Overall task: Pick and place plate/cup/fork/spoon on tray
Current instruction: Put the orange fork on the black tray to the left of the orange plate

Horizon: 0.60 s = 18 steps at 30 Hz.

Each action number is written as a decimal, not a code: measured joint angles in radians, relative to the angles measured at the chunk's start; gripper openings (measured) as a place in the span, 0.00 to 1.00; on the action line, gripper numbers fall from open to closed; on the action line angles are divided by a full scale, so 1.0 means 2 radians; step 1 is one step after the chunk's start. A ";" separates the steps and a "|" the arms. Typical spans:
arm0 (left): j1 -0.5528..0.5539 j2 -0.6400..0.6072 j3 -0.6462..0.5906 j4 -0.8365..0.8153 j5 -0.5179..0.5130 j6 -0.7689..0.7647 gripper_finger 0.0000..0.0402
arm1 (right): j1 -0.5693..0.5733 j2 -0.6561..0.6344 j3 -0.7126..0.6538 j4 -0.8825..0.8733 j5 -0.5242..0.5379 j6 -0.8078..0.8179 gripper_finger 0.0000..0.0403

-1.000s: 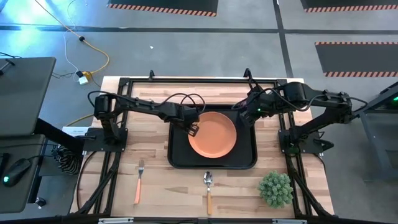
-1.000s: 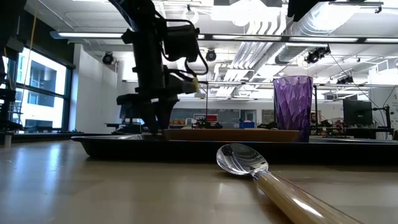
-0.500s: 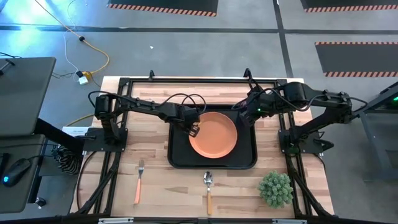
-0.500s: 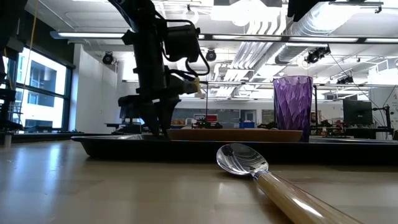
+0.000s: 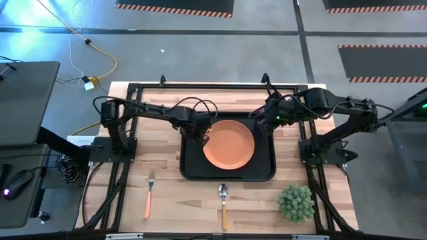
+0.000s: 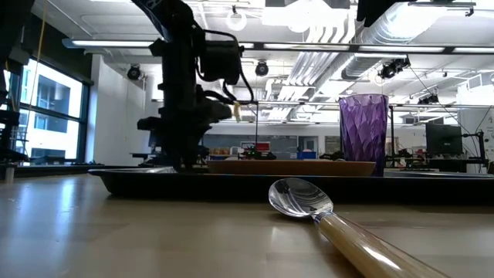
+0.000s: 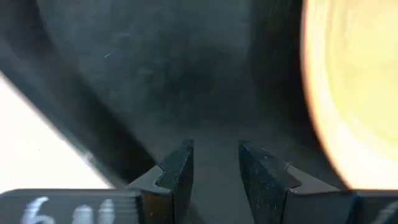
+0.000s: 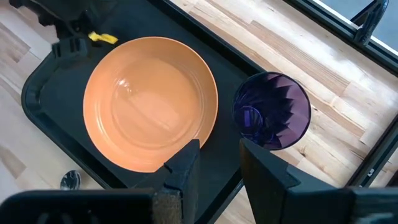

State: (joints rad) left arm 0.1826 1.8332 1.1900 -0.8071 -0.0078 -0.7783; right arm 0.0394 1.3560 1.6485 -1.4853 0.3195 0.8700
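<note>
Round shallow orange plate (image 5: pixel 228 143) lies flat inside the large black rectangular tray (image 5: pixel 263 171), a little toward its far side. Small purple translucent tumbler, the cup (image 8: pixel 271 118), stands upright in the tray's far right corner, just beside the plate. So two of four items are placed.

Left gripper (image 5: pixel 200 136) hangs low over the tray's left part, just off the plate's left rim; its wrist view shows the fingers (image 7: pixel 177 171) a small gap apart with nothing between them, only bare tray floor and the plate edge to one side. Right gripper (image 5: pixel 265 120) sits above the tray's far right corner near the cup; its fingers (image 8: pixel 184 167) are likewise a little apart and empty.

Outstanding: small fork with silver tines and slim orange handle (image 5: pixel 149 195) on the wood in front of the tray to the left; small spoon with silver oval bowl and light wooden handle (image 5: pixel 224 203) on the wood just in front of the tray's near rim, well apart from the fork.

Judgement: plate step looks complete, left arm free. Next move probably calls for clearing the tray rim, reaching to the fork, and pinching its thin, flat-lying handle.
</note>
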 joint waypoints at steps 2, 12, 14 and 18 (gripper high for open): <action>0.000 -0.009 0.000 0.002 -0.002 0.002 0.29 | 0.000 0.000 0.000 0.000 0.000 0.000 0.26; 0.000 -0.110 0.001 -0.024 -0.024 0.002 0.29 | 0.000 0.000 0.000 0.000 0.006 0.000 0.26; 0.000 -0.133 0.001 -0.036 -0.027 -0.006 0.29 | 0.000 0.000 0.000 0.000 0.005 0.000 0.26; -0.001 -0.181 0.001 -0.050 -0.025 -0.024 0.29 | 0.000 0.000 0.000 0.000 0.005 0.000 0.26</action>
State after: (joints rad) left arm 0.1801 1.4717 1.1910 -0.9067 -0.0582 -0.8270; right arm 0.0391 1.3563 1.6485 -1.4853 0.3290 0.8696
